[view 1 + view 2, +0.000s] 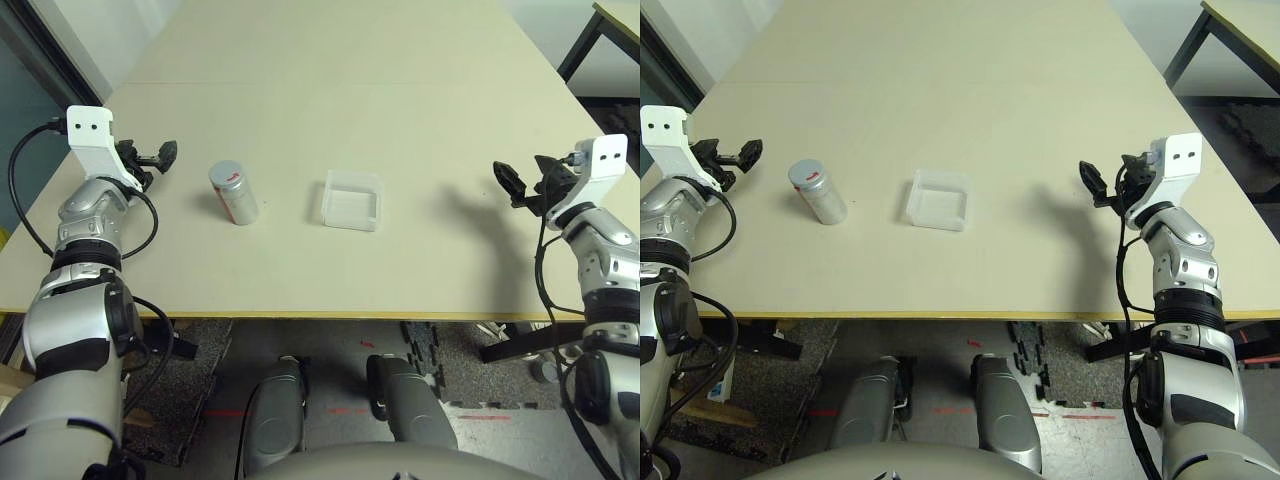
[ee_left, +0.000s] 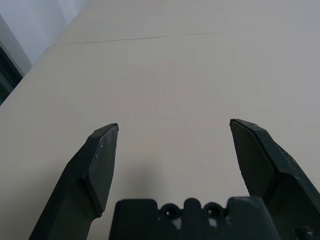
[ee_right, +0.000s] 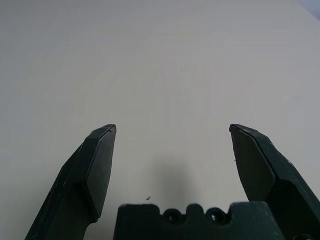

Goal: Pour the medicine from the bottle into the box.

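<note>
1. On the pale table (image 1: 400, 130), left of centre, stood the bottle (image 1: 233, 192), a small white-grey cylinder with a grey cap on top and a red mark showing near its upper end.
2. Its long axis ran up from the tabletop, base down and capped end up; from the head camera it read as leaning slightly, the cap end toward the robot's left and the far side, though whether it truly tilted could not be told.
3. Just to the right of the bottle, apart from it, lay the box (image 1: 351, 200), a shallow square tray of clear plastic with rounded corners, flat on the table with its open side up.
4. No pill could be made out in the box or on the table.
5. Near the table's left edge, the left gripper (image 1: 160, 156) hovered above the surface, well left of the bottle, pointing across the table; its fingers (image 2: 97, 165) were spread wide with nothing but bare tabletop between them.
6. Near the right edge, the right gripper (image 1: 527, 182) hovered well apart from the box, its fingers (image 3: 95, 167) likewise spread wide and holding nothing.
</note>
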